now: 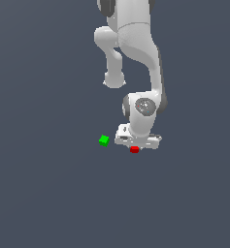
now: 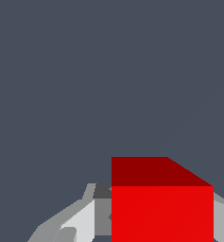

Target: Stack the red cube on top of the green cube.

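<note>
The red cube (image 1: 134,149) shows just under the white gripper (image 1: 135,147), on the exterior view's right of the green cube (image 1: 104,140). In the wrist view the red cube (image 2: 161,208) fills the space between the two fingers (image 2: 80,220), which press against its two sides. The gripper is shut on the red cube. I cannot tell whether the cube rests on the floor or is slightly lifted. The green cube stands alone, about a gripper's width away, and is out of the wrist view.
A plain dark grey floor (image 1: 48,193) lies all around. The arm's white links (image 1: 136,43) rise above the gripper at the top of the exterior view.
</note>
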Controlling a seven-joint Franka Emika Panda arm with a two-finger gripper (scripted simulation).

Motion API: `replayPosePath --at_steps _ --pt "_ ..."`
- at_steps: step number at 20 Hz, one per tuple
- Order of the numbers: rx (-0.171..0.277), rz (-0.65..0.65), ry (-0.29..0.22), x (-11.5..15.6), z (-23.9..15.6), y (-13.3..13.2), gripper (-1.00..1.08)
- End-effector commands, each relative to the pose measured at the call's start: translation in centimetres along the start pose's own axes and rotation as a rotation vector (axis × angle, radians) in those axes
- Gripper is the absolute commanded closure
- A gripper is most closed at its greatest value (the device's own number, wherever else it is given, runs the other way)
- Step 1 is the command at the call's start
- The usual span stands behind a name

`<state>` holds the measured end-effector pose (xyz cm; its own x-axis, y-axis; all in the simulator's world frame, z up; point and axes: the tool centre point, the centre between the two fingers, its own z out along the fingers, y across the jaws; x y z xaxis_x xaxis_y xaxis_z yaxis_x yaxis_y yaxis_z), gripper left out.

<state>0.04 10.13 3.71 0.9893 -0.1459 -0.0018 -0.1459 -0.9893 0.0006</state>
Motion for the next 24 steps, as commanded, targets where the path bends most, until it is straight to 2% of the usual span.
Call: replayPosePath --at_steps 1,12,19,24 --pt "0.001 0.000 0.002 0.0 -1.4 0.0 1.08" --pt "0.001 0.000 0.002 0.0 -7.8 0.0 1.08" --pt "0.001 0.000 0.003 0.1 -8.1 0.1 1.08" --pt "0.001 0.000 0.003 -0.3 -7.5 1.7 1.08"
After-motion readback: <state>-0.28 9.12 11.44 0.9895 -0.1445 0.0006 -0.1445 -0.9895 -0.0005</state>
